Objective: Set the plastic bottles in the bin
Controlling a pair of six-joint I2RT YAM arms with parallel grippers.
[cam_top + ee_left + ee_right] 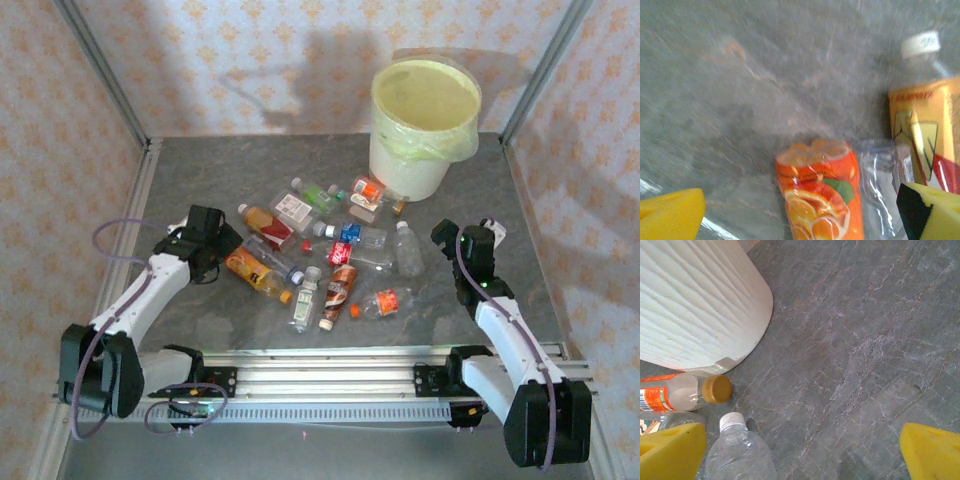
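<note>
**A:** One bin is seen at the upper right of the overhead frame. Roughly a dozen plastic bottles are scattered at centre, below and left of it.

**B:** Which step is judged to be in hand?

**A:** A pick-up. The left gripper is spread wide astride an orange-labelled bottle, not yet clamped. The right gripper is likewise held wide, nothing between its pads.

**B:** Closing, lifting and a carry to the bin would then be called for.
</note>
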